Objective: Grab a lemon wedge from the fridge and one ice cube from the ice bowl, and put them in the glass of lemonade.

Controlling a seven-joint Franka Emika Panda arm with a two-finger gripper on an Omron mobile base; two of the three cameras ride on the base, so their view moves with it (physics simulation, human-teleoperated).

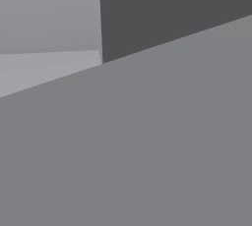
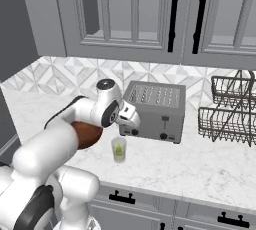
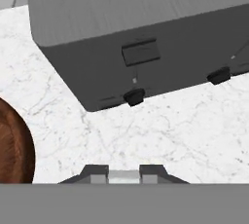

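A small glass of lemonade (image 2: 118,150) stands on the marble counter in front of the toaster, with the tiny yellow-green lemon wedge (image 2: 119,148) inside it. My gripper (image 2: 131,125) hangs just above and right of the glass, close to the toaster's front. In the hand view my gripper (image 3: 124,175) is shut on a small pale block, the ice cube (image 3: 124,175). The brown ice bowl (image 2: 88,134) sits left of the glass, half hidden by my forearm, and its rim (image 3: 14,142) shows at the hand view's left edge. The fridge's dark grey side (image 2: 10,29) rises at the far left.
A grey toaster (image 2: 152,111) with knobs (image 3: 133,96) stands right behind the gripper. Wire baskets (image 2: 227,111) sit at the right on the counter (image 2: 165,166). Light grey wall cabinets with black handles (image 2: 173,16) hang overhead. Flat grey panels (image 1: 147,146) fill the left base view.
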